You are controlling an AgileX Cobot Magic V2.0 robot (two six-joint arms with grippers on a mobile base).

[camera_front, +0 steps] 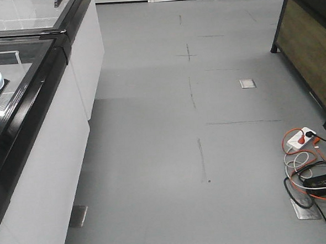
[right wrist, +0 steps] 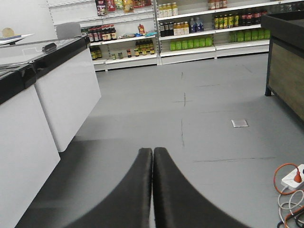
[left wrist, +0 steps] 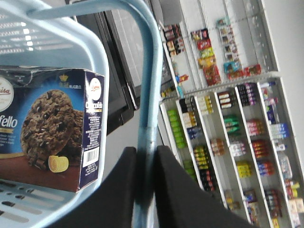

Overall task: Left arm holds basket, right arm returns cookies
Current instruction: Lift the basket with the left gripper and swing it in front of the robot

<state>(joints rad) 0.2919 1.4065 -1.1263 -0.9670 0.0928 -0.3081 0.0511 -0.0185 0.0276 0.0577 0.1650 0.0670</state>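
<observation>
Cookies [left wrist: 52, 137], in the basket [left wrist: 148, 71] pinched by the left gripper [left wrist: 145, 154], are seen clearly from that wrist only; the right gripper [right wrist: 153, 154] is pressed closed above grey floor [right wrist: 213, 99].

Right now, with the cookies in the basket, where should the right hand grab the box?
Probably across the narrow edges of the cookie box, coming through the open top of the basket beside the handle: its picture face looks out of the opening, and the walls enclose the rest.

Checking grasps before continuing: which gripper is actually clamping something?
The left gripper, gripping the basket by its handle; the right gripper is shut on nothing.
</observation>
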